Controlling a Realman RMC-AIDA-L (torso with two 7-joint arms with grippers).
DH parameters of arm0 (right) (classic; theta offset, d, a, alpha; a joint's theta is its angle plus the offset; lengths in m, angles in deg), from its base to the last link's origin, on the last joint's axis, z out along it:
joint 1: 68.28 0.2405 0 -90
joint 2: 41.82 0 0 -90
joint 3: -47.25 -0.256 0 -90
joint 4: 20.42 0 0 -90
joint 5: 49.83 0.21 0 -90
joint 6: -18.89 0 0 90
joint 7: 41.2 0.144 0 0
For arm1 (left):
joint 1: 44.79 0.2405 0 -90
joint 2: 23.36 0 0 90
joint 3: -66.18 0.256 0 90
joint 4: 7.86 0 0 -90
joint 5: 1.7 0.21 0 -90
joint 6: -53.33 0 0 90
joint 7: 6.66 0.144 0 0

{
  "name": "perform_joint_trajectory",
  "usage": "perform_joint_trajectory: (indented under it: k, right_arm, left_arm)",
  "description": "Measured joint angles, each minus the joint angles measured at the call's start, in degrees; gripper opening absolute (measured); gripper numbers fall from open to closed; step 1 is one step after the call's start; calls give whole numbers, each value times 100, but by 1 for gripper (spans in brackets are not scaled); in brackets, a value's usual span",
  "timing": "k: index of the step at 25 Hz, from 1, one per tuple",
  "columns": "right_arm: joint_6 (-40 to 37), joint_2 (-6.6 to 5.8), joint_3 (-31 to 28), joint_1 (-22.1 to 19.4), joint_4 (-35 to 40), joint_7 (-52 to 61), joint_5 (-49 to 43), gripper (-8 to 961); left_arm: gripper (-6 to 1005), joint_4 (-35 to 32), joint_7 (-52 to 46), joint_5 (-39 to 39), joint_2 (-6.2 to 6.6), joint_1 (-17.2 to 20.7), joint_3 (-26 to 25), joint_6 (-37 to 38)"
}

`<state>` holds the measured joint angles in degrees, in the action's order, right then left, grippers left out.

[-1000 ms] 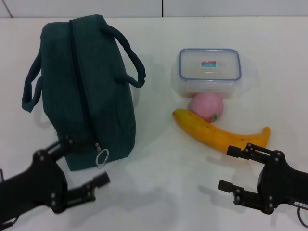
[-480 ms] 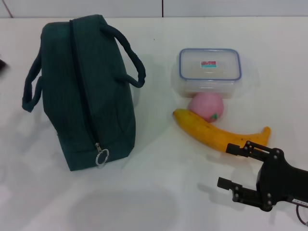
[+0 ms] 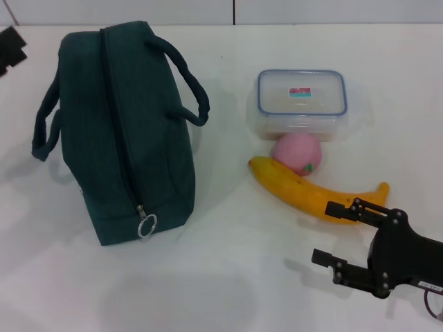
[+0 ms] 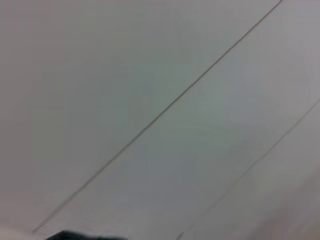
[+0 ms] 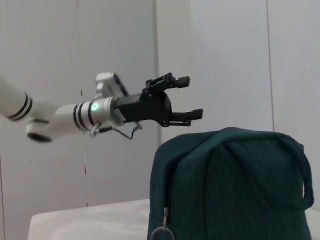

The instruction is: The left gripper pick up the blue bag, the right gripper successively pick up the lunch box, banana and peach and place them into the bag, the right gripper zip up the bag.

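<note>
Left claw [image 5: 187, 96] spread above ribbed fabric blue bag [image 3: 124, 131]; right claw [image 3: 332, 232] spread near curved banana [image 3: 315, 194].

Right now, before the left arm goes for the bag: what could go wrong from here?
1. The blue bag is zipped shut, pull ring at the near end; nothing fits in until it is opened.
2. The left gripper, open, hangs high above the bag's far left; the floppy handles could slip a descending grasp.
3. The peach touches both the lunch box and the banana; the right gripper lifting the box may roll it.
</note>
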<state>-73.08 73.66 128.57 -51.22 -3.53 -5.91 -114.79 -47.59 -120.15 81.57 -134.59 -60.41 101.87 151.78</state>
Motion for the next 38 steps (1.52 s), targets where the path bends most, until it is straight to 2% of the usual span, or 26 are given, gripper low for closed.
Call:
perform_joint_trajectory:
  k: [3, 7, 10, 14, 19, 29, 38]
  right_arm:
    - [4, 0, -3, 1, -29, -7, 0, 693]
    - [10, 0, -2, 4, -45, -10, 1, 693]
    - [23, 0, -3, 6, -46, -11, 1, 693]
    - [48, 0, 15, 8, -46, -13, 1, 694]
    - [49, 0, 29, 7, -46, -14, 1, 694]
    - [54, 0, 10, 11, -46, -14, 1, 693]
    - [83, 0, 7, 7, -46, -20, 1, 693]
  left_arm:
    - [840, -879, -1194, 738, 106, -149, -1, -123]
    - [836, -2103, -2770, 2192, 228, -559, 44, 38]
    - [833, -2687, -3360, 2825, 231, -836, 49, 316]
    - [829, -3221, -3759, 3625, 153, -1092, 57, 500]
    - [824, -3251, -3903, 3909, 97, -1185, 216, 507]
    - [814, -3296, -3961, 4183, -105, -1362, 421, 460]
    - [805, -3319, -3903, 4229, -110, -1427, 607, 463]
